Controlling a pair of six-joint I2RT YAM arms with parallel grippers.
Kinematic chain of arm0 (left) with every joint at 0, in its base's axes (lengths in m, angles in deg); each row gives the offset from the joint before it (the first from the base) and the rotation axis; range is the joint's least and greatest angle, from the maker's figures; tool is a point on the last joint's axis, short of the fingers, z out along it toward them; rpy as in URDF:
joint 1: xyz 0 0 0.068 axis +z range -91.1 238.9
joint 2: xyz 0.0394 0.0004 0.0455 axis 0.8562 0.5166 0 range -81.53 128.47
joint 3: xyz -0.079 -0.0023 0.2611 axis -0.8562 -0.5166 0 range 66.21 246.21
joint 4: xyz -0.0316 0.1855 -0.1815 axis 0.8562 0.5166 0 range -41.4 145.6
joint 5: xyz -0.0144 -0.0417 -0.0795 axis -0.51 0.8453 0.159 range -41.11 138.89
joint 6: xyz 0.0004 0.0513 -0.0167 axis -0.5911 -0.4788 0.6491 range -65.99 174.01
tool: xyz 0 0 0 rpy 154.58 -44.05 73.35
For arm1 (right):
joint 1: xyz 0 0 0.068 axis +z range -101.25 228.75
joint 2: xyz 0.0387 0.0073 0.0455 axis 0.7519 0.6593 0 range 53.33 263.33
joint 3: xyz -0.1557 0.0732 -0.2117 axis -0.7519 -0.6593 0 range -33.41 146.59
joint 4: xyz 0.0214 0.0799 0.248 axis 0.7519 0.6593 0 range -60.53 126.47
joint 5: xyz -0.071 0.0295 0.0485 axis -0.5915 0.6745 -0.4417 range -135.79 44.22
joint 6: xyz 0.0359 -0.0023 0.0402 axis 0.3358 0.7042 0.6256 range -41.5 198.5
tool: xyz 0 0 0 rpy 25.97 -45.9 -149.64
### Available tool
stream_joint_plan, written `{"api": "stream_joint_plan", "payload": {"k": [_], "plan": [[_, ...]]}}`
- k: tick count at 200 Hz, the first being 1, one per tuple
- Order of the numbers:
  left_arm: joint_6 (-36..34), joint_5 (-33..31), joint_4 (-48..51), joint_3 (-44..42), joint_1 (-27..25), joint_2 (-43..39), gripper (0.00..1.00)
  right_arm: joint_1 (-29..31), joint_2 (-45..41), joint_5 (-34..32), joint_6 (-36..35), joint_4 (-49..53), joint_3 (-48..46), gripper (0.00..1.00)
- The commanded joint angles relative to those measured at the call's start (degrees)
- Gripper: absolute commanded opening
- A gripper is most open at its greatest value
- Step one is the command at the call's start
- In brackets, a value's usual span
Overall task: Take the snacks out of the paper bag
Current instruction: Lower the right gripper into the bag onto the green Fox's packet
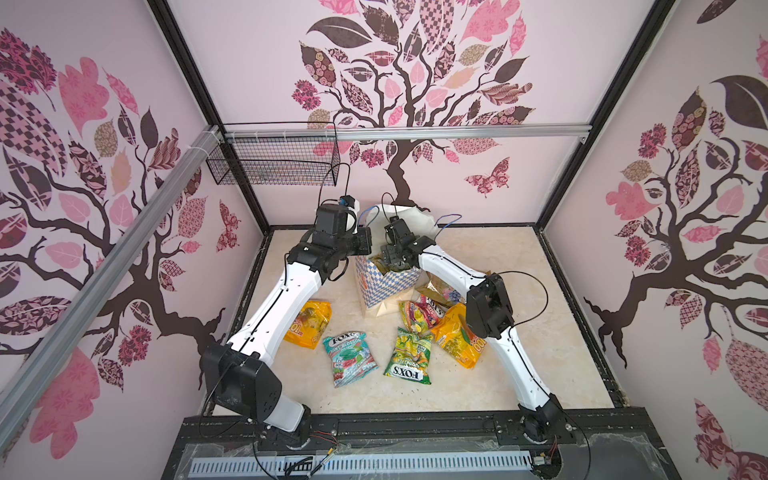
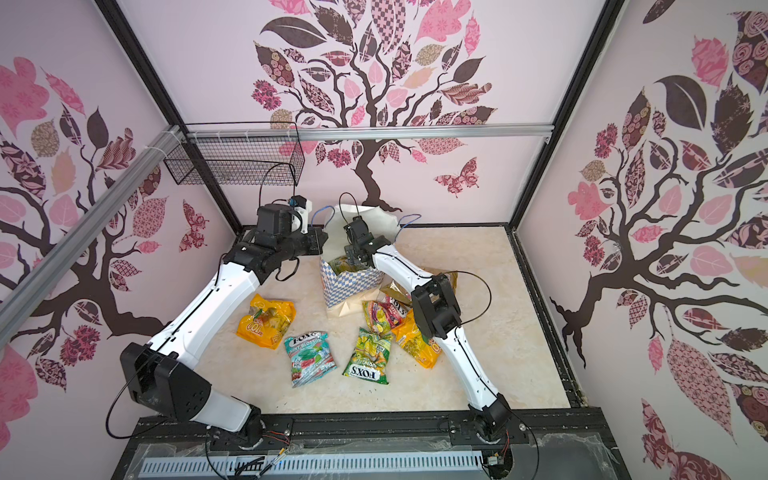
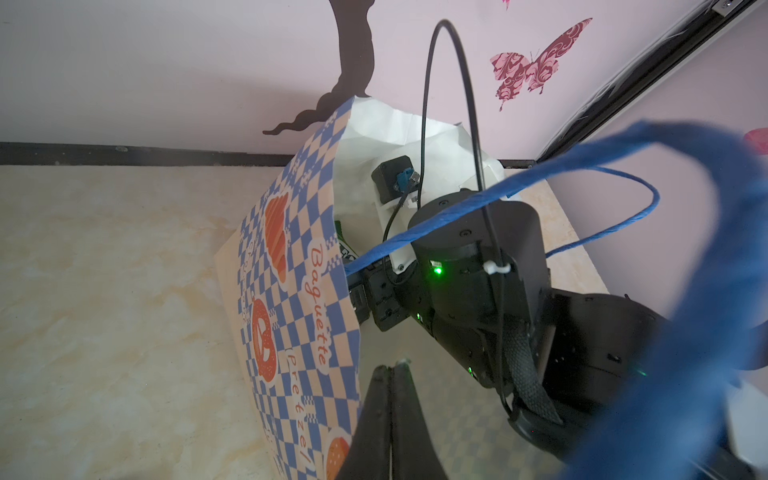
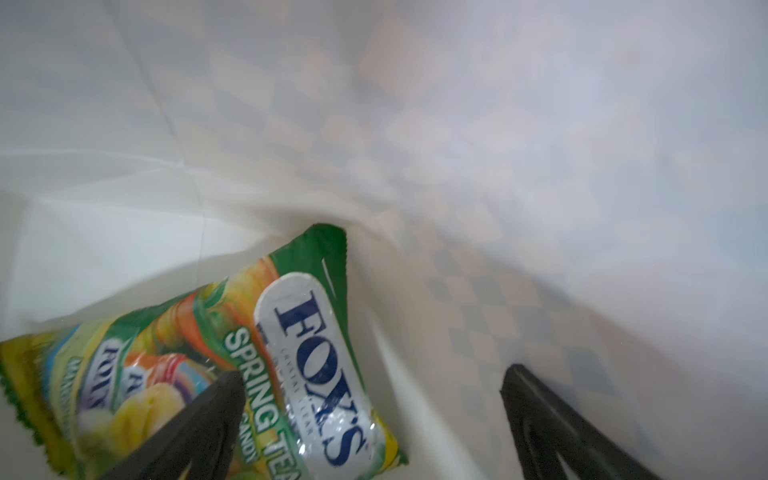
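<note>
The blue-and-white checked paper bag (image 1: 386,286) (image 2: 353,289) (image 3: 291,291) stands upright at the back middle of the table, mouth open. My left gripper (image 1: 365,248) (image 3: 390,368) is shut on the bag's left rim, with a blue cord handle (image 3: 457,210) draped past it. Reaching down inside the bag, my right gripper (image 1: 392,259) (image 4: 374,374) is open over a green FOX'S snack packet (image 4: 299,332) lying on the white bottom, one finger above it. On the table lie other snacks: yellow-orange (image 1: 309,322), teal (image 1: 351,357), green (image 1: 409,355), orange-pink (image 1: 419,311), another yellow-orange (image 1: 455,336) and gold-brown (image 1: 440,286).
A black wire basket (image 1: 274,160) hangs on the back wall at the left. The right arm's forearm (image 1: 453,266) passes over the gold-brown packet. A black frame rail (image 1: 415,424) runs along the table's front edge.
</note>
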State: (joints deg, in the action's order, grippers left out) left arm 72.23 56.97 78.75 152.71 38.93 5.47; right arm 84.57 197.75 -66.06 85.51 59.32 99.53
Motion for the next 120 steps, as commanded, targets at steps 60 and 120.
{"api": "stream_joint_plan", "payload": {"k": [60,120], "plan": [[0.0,0.1,-0.7,-1.5,0.2,-0.3,0.00,0.1,7.5,11.1,0.2,8.5,2.3,1.00],[0.0,0.1,-0.8,-1.5,0.2,0.0,0.00,0.1,5.0,14.4,1.2,10.7,1.3,0.77]]}}
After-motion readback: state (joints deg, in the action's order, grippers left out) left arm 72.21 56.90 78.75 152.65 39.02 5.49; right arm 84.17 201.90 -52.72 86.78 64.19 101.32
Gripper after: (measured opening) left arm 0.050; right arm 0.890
